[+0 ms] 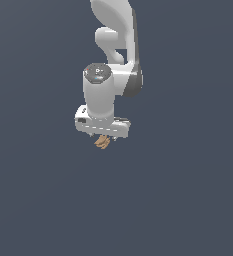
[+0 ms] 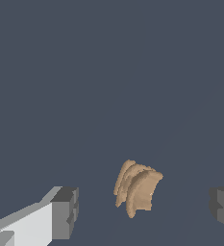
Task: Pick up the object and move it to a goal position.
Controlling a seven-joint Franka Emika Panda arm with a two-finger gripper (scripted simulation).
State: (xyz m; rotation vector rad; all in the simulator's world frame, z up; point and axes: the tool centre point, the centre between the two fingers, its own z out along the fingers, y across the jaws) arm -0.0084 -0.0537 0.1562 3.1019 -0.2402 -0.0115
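Looks like the grasp step: in the wrist view the gripper (image 2: 144, 206) is spreading wide, one finger (image 2: 65, 213) on one side, the tan object (image 2: 137, 190) sitting between, touching neither pad. In the exterior view it's peeking out just under the hand. Next it needs closing squarely on those lobes. No containers anywhere.

No legible text, label, brand, number or sign can be read in either view; a faint marking on the arm's dark joint cap (image 1: 98, 72) is too blurred.
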